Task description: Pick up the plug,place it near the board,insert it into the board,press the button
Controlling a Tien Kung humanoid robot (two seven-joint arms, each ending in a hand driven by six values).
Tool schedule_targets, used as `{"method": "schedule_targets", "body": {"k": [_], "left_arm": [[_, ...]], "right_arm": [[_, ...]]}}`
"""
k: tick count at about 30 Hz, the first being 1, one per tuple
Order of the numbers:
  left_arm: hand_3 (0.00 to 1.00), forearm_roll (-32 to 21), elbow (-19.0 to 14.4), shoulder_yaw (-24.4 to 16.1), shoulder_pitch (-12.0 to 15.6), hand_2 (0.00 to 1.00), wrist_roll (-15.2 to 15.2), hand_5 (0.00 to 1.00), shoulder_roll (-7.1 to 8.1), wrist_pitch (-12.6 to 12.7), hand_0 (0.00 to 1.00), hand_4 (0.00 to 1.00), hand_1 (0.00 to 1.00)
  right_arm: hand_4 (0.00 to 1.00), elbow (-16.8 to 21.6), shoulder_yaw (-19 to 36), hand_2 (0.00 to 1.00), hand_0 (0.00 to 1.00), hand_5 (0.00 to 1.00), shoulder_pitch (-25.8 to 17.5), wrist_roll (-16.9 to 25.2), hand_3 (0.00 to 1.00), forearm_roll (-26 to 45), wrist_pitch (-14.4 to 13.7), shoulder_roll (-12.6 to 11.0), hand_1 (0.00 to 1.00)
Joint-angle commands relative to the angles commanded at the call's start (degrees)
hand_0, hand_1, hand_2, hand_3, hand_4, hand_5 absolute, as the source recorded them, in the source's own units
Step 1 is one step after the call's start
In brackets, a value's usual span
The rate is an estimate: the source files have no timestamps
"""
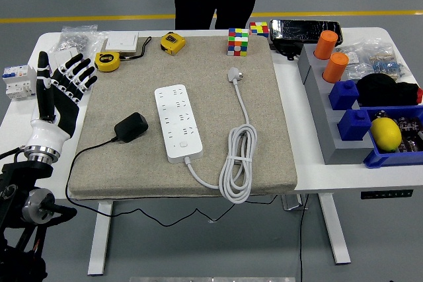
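Risk: left hand (61, 90), fingers spread and empty at the table's left edge, may drag the plug (131, 127) by its cord.

I see a white power strip (178, 121) and black plug (131, 127) on a beige mat (264, 117) over the white counter (310, 176). Two yellow tape measures (172, 42), a multicoloured cube (238, 41), orange cylinders (335, 67), blue bins (390, 156), a yellow lemon (386, 133).

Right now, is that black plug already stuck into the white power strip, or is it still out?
Out. The black plug lies on the mat left of the white power strip, apart from it, and the left hand holds nothing.
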Motion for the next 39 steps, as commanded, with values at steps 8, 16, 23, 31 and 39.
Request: {"method": "schedule_targets", "body": {"k": [8,16,23,31,39], "left_arm": [[0.748,2.1,0.2,-0.2,-0.1,0.881,0.3,0.998,0.0,-0.5,0.974,0.998,0.955],[0.752,3.0,0.5,-0.1,0.1,0.834,1.1,0.998,0.22,-1.2,0.908,0.998,0.885],[0.754,3.5,0.7,-0.4,0.1,0.767,1.3,0.998,0.4,-1.3,0.809,0.998,0.793],[0.752,4.0,0.6,-0.6,0.0,0.759,1.3,0.998,0.44,-1.1,0.799,0.998,0.786],[0.745,4.8,0.4,-0.2,0.3,0.749,1.4,0.998,0.54,-0.8,0.788,0.998,0.779]], "right_arm": [[0.998,0.0,0.4,0.773,0.858,0.998,0.7,0.0,0.814,-1.0,0.1,0.6,0.79],[0.998,0.0,1.2,0.772,0.858,0.998,1.1,0.0,0.814,-1.8,0.1,0.8,0.79],[0.998,0.0,1.6,0.773,0.857,0.998,1.4,0.0,0.814,-2.0,0.1,1.0,0.79],[0.998,0.0,1.9,0.773,0.857,0.998,1.5,-0.2,0.814,-2.3,0.0,0.9,0.79],[0.998,0.0,1.5,0.773,0.858,0.998,1.2,-0.2,0.815,-1.8,0.0,0.7,0.79]]}}
